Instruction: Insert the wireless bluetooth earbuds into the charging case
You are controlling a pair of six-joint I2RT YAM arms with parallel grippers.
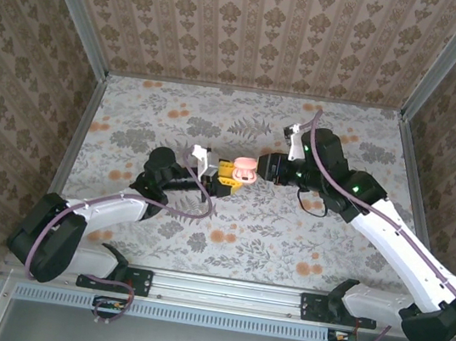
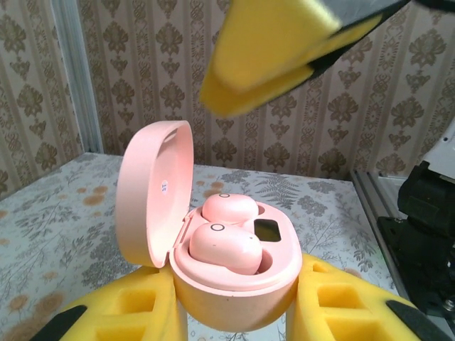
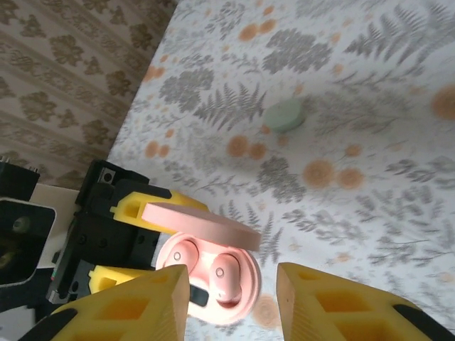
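While left tool (image 1: 227,176) holds case (image 2: 234,288) upright, lid (image 2: 153,192) open, earbuds (image 2: 224,245) seated

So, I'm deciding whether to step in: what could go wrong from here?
1. The right gripper hangs open close to the case. A stray move could knock the raised lid or push the case out of the left gripper.
2. The front earbud seems to sit proud of its pocket. If it isn't seated, closing the lid may jam, or it could drop out.
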